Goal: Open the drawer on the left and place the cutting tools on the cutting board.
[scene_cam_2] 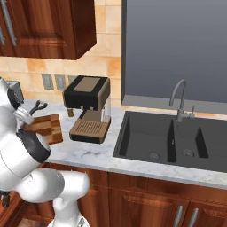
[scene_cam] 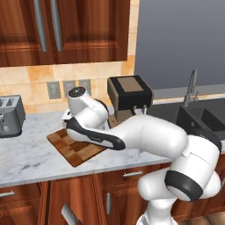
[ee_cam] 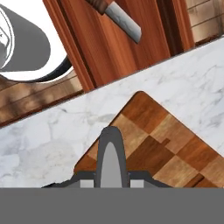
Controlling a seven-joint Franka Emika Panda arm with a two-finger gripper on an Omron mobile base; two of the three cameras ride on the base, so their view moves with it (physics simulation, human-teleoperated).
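- One cutting board (ee_cam: 157, 144), light and dark brown checker blocks, lying flat on the marble counter (ee_cam: 52, 131).
- One cleaver (ee_cam: 118, 17), silver blade, showing at 12 o'clock.
- Gripper (ee_cam: 110, 164) hovering over the board; grip state unclear.

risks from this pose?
1. The tool hangs over the edge of the cutting board, with a slim grey piece between its fingers. I can't tell whether it is gripped. Released here, it might land half on the marble counter.
2. The cleaver lies in the open drawer below the counter edge. Reaching down for it could clip that edge.
3. The coffee machine stands close to the right of the board, so the arm has little room.
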